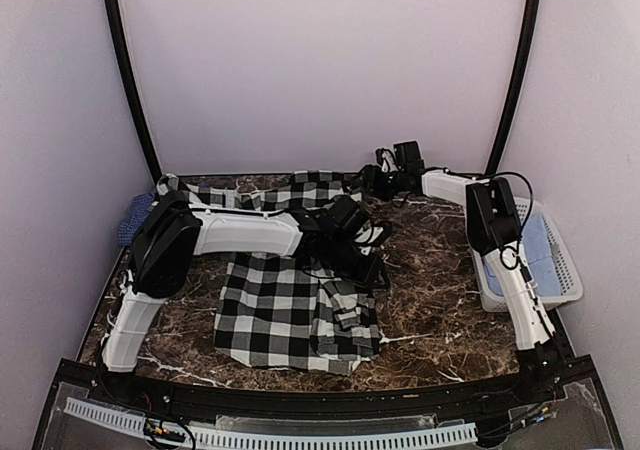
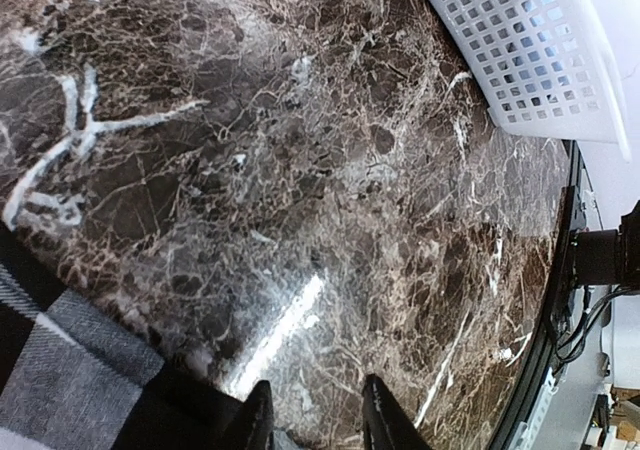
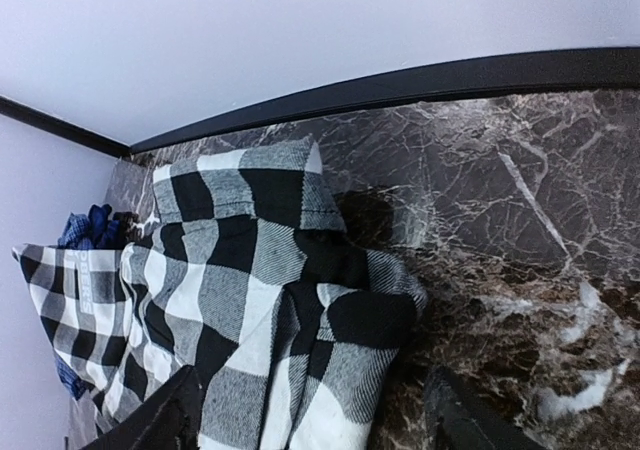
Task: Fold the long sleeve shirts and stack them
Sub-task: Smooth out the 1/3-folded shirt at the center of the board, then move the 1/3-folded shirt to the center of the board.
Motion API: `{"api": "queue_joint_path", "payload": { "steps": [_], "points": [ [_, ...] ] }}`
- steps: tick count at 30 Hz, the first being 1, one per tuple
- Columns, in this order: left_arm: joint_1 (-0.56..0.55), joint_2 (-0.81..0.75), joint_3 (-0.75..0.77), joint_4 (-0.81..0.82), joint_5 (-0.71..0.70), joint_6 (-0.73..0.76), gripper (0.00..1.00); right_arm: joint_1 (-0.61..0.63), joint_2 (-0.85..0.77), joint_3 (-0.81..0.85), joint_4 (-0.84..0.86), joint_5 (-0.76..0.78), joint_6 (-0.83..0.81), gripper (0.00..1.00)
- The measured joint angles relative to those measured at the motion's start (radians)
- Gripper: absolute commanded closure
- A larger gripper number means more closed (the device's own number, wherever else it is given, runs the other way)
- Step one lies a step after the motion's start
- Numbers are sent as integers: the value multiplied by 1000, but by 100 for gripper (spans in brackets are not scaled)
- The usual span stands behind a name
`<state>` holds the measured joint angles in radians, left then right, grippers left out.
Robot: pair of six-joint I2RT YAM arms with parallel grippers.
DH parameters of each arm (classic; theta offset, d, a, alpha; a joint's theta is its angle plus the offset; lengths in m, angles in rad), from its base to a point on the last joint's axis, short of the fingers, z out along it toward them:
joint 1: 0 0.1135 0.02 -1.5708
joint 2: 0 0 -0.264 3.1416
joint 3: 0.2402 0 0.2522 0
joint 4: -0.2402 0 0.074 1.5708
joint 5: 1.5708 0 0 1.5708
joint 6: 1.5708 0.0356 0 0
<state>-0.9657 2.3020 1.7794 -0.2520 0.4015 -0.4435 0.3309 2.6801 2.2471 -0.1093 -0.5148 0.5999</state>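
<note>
Dark marble table (image 1: 430, 310) carries the black-and-white checked shirt (image 1: 270, 310) across its middle, the body spread flat toward the near edge, a rumpled fold along its right side and a sleeve trailing to the back left; the dark blue shirt (image 1: 135, 218) lies bunched at the far left edge, just beside that sleeve; the left gripper (image 2: 315, 415) sits low at the checked shirt's right edge, fingers a narrow gap apart, and whether cloth is pinched between them cannot be told; the right gripper (image 3: 315, 395) is at the back of the table, jaws spread wide over a heaped part of the checked shirt, gripping nothing; a white basket (image 1: 568, 270) stands at the right.
</note>
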Motion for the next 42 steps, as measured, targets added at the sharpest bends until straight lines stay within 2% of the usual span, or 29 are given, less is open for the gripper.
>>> {"api": "queue_joint_path", "payload": {
  "steps": [3,8,13,16,21,27,35,42],
  "points": [
    [17,-54,-5,-29,-28,-18,70,0,-63,-43,-34,4,-17,2],
    [110,-274,-142,-25,-77,-53,71,7,-227,-193,-43,2,-21,2],
    [248,-489,-321,5,-126,-97,71,39,-411,-429,52,-22,10,1],
    [323,-562,-433,20,-147,-118,71,86,-475,-546,137,-53,45,1],
    [379,-589,-596,16,-180,-137,71,184,-482,-650,219,-87,97,1],
    [386,-589,-755,10,-217,-143,71,257,-447,-662,310,-96,146,1],
    [383,-589,-849,29,-226,-164,71,242,-352,-701,386,-87,187,1],
    [316,-571,-850,76,-227,-194,71,222,-385,-807,501,-53,191,1]
  ]
}}
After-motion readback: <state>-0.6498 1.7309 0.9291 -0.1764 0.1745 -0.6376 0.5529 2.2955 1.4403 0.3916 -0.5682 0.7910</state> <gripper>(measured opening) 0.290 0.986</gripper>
